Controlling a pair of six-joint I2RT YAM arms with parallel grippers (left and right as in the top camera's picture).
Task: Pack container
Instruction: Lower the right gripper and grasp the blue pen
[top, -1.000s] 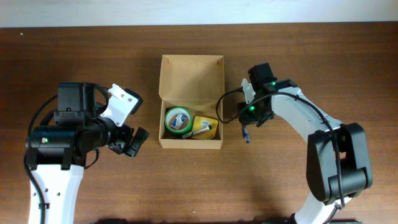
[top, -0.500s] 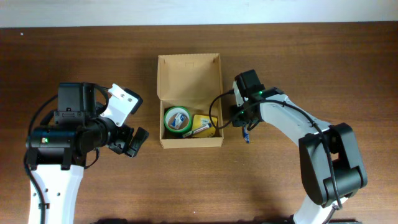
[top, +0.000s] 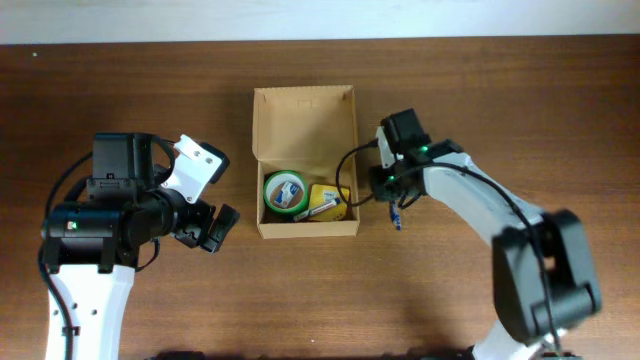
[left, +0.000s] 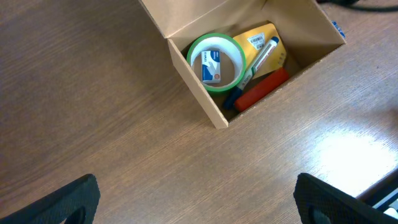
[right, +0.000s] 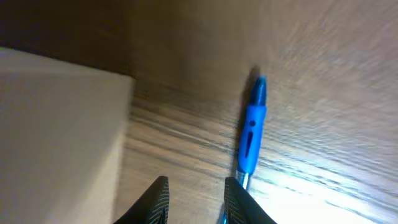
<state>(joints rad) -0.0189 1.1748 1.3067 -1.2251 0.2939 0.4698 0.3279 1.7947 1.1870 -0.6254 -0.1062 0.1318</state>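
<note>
Robotics lab bench (bare wooden table (top: 120, 90), twin robot arms (top: 478, 195), plain pale wall (top: 320, 18)).

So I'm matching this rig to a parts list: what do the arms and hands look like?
Both the left arm and right arm have white link shells and black joint housings with small green lights. Thin black cables loop along them. The left hand has black fingers and a white camera block beside it; the right hand has black fingers.

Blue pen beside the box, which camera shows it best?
Right wrist: the blue pen is close and nearly whole, lying on the table. Overhead shows a small sliver by the right arm; left wrist only its tip past the container.
</note>
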